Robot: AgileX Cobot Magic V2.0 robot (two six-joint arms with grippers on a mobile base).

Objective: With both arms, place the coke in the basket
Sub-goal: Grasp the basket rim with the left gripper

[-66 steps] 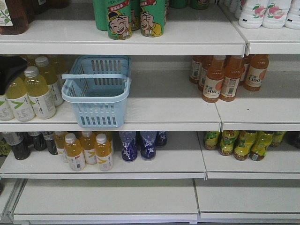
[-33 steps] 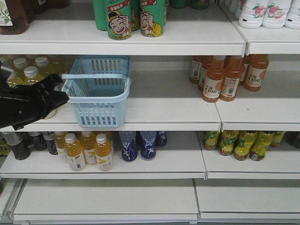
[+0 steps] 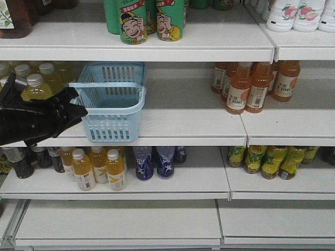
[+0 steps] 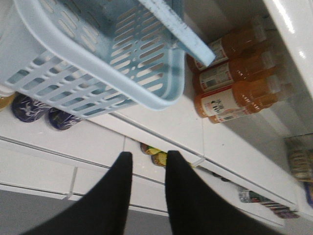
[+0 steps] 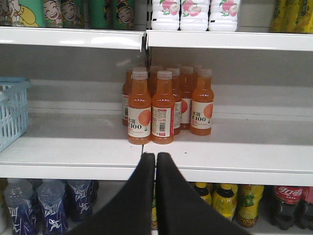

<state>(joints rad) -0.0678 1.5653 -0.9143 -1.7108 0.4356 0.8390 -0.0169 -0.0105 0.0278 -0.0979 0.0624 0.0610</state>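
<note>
Coke: lower shelf, right.
Basket (image 3: 110, 125): middle shelf (image 3: 183, 121), left, mouth up.
Left claw (image 3: 81, 101): parted, empty, beside basket's left wall, likely to steady it.
Right claw (image 5: 155, 157): closed, empty, facing orange bottles (image 5: 164, 110).

The basket (image 3: 112, 123), pale blue plastic with slotted sides, stands upright and empty on the middle shelf (image 3: 199, 123), its swing handle (image 3: 104, 84) resting across the rim. The black left gripper (image 3: 81, 111), jaws slightly parted and holding nothing, points at the basket's left wall. The right gripper (image 5: 155, 155), jaws together, faces the shelf well to the basket's right.
</note>
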